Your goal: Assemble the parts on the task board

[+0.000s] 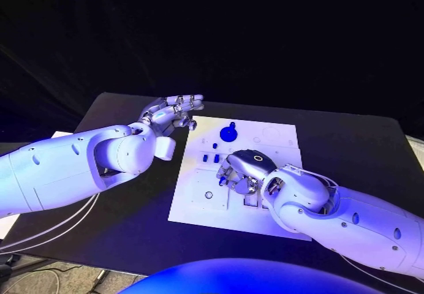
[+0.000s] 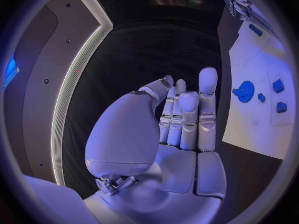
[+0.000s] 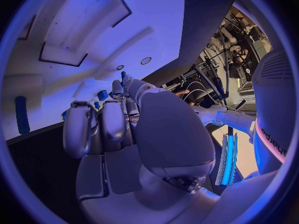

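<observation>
- I saw the black table (image 1: pixel 115 233) carrying everything, with the white task board (image 1: pixel 265 138) lying flat in its middle.
- My right arm (image 1: pixel 353 220) came in from the near right corner and reached over the near half of the board.
- My left arm (image 1: pixel 62 165) came in from the left and ended just off the board's far left corner.
- My right hand (image 1: pixel 243 168) sat over the middle of the board, palm down, fingers curled in toward the surface. In the right wrist view the right hand (image 3: pixel 118 129) had a small blue part pinched in its fingertips, held clear of the board.
- My left hand (image 1: pixel 172 112) hovered beside the board's far left corner, over the table. In the left wrist view the left hand (image 2: pixel 181 119) stood with fingers straight and side by side, thumb apart, holding nothing.
- A blue round part with a knob (image 1: pixel 228 133) lay on the far half of the board, near the left hand but apart from it; it also showed in the left wrist view (image 2: pixel 245 91).
- Two small blue blocks (image 1: pixel 208 157) stood on the board between that round part and my right hand.
</observation>
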